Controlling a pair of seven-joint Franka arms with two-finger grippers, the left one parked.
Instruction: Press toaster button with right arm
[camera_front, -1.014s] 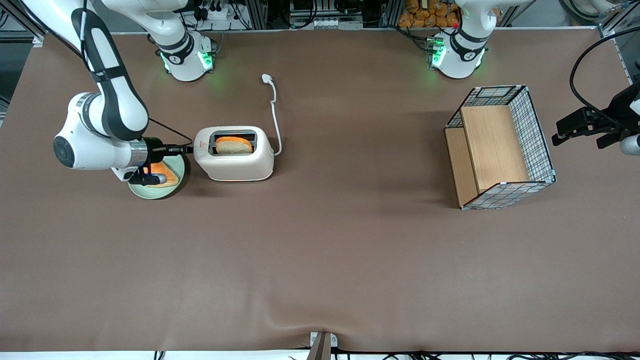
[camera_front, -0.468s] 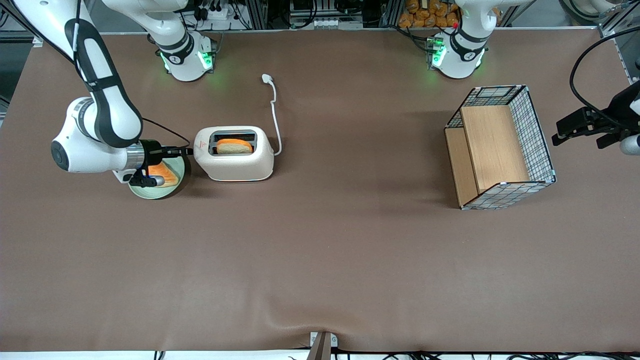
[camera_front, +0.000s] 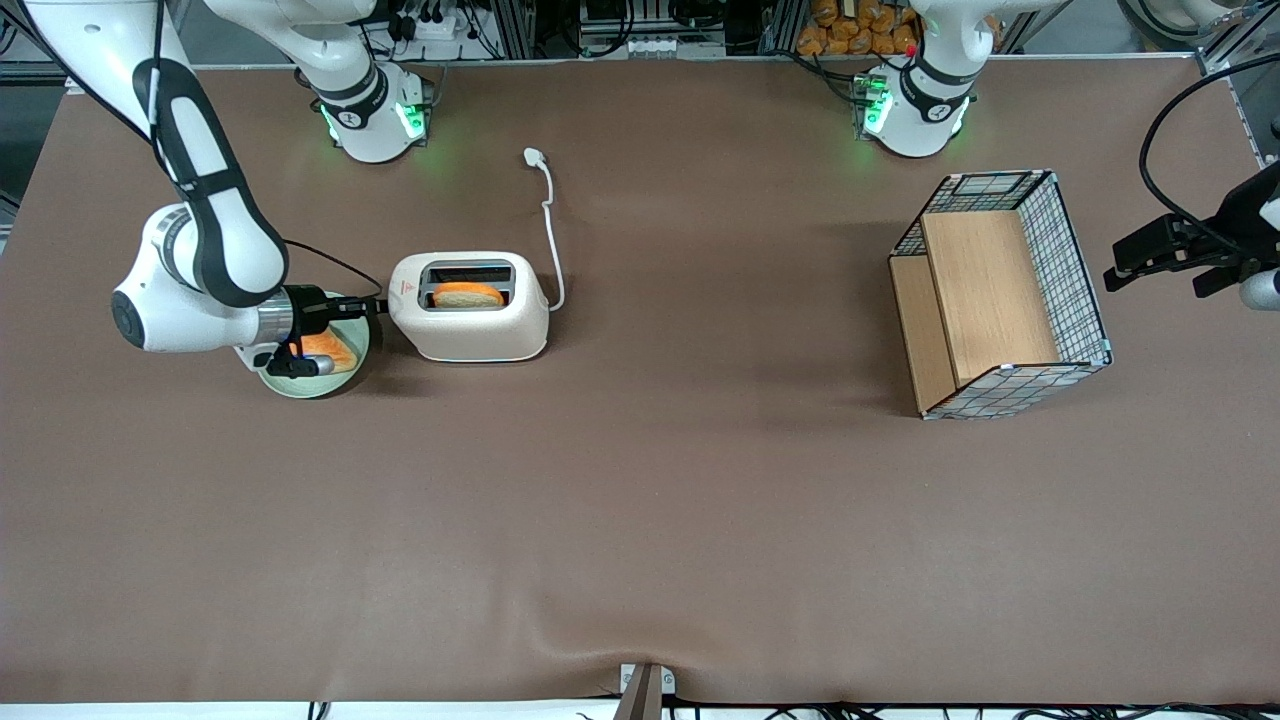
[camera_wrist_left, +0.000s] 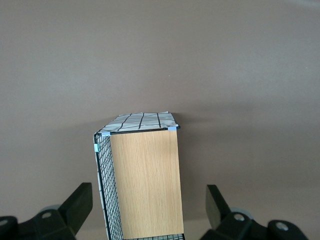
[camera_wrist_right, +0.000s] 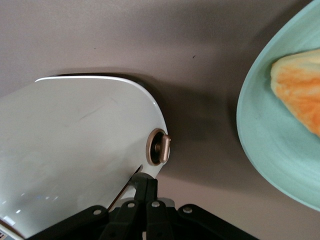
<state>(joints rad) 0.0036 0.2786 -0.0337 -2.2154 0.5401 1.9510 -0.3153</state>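
You have a brown table cover (camera_front: 640, 500) under even light; past its edge farthest from the front camera sit aluminium framing (camera_front: 520, 25), cables and power strips (camera_front: 650, 45).

The right arm (camera_front: 205, 215) is shifting slightly: its elbow and forearm are sitting a little farther from the toaster (camera_front: 468, 306) than in the earliest front view, and the wrist is riding a little lower over the plate (camera_front: 355, 365). The gripper (camera_front: 378, 299) is remaining at the toaster's red-logo end throughout, with its closed fingertips against that end. The bread slice (camera_front: 467, 295) in the slot is sinking: it is standing clearly proud of the slot one second ago, lower half a second ago, and is now showing only its upper edge.
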